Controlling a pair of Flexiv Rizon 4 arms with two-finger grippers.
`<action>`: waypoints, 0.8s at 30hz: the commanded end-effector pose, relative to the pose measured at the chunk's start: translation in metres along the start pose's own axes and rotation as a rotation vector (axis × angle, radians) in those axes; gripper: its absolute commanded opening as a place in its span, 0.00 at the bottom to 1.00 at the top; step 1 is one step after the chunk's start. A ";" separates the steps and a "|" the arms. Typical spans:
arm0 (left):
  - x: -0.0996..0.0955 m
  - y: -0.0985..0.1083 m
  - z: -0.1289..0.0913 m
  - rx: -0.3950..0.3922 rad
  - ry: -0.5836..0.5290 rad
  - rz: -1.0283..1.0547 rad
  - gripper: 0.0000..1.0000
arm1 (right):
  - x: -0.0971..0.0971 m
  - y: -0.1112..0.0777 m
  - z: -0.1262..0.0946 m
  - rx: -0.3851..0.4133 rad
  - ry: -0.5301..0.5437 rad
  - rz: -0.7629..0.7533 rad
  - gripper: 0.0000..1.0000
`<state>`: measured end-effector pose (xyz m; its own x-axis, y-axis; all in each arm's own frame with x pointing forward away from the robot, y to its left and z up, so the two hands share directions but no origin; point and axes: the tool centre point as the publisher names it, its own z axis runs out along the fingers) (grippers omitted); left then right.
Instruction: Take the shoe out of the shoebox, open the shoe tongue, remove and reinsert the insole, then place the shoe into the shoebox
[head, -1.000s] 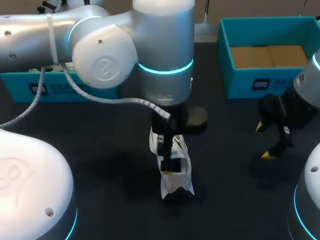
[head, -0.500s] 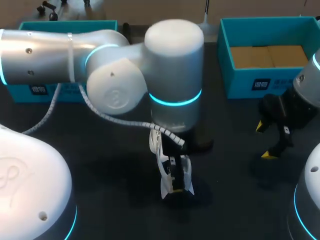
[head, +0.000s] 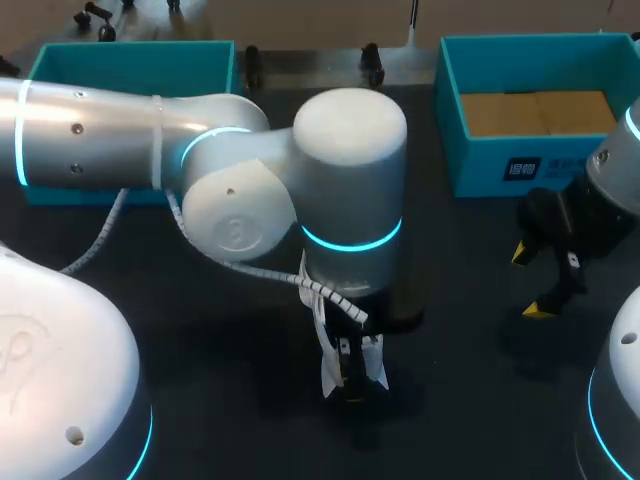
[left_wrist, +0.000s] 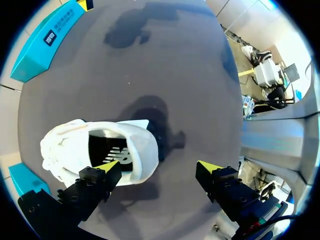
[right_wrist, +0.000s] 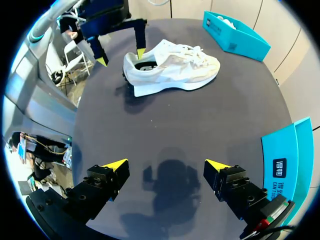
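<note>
Far-left corner of table (head: 450, 300): teal box (head: 130, 65), open top. In R wrist view sth white sits inside it, can't tell what.

L arm (head: 350, 190) comes in from the left edge, reaches to mid-table & points straight down. In head view it hides most of what's under it.

Mid-table, toward the near edge: shoe (left_wrist: 70, 145), a white sneaker. It's out of the box & upright on its sole on the dark top. It's laced, w/ dark insole (left_wrist: 107, 150) showing in the opening. Heel toward near edge, toe toward far edge. In head view only white bits of it (head: 326, 375) peek out beside the arm's wrist.

L gripper (left_wrist: 159, 167) is right above the heel end, fingers spread apart, not clamped on anything. One yellow tip sits over the heel opening, at the back of the insole. The other tip is outside, past the heel, over bare table. R wrist view (right_wrist: 121, 56) shows the same: one finger at the collar, one clear of the shoe (right_wrist: 172, 67). Can't tell if the inner tip touches.

Far-right corner: shoebox (head: 500, 165), teal, open top, brown card showing inside.

R gripper (right_wrist: 166, 164) hangs above the table just in front of the shoebox, near the right edge (head: 530, 282). Fingers are wide apart, w/ only dark table top btwn them. Well apart from the shoe.
</note>
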<state>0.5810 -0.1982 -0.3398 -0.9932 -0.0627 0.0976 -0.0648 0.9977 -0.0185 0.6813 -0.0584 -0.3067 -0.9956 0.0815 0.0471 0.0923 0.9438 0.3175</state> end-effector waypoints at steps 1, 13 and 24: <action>0.004 -0.008 0.014 -0.017 -0.020 0.002 1.00 | 0.001 0.000 0.001 0.002 -0.002 0.000 1.00; -0.001 -0.008 0.042 -0.018 -0.070 -0.009 1.00 | 0.001 0.000 0.001 0.002 -0.002 0.000 1.00; -0.005 -0.009 0.054 -0.024 -0.080 -0.030 0.89 | 0.001 0.000 0.001 0.002 -0.002 0.000 1.00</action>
<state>0.5824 -0.2062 -0.3902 -0.9954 -0.0927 0.0228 -0.0926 0.9957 0.0066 0.6813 -0.0584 -0.3067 -0.9956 0.0815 0.0471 0.0923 0.9438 0.3175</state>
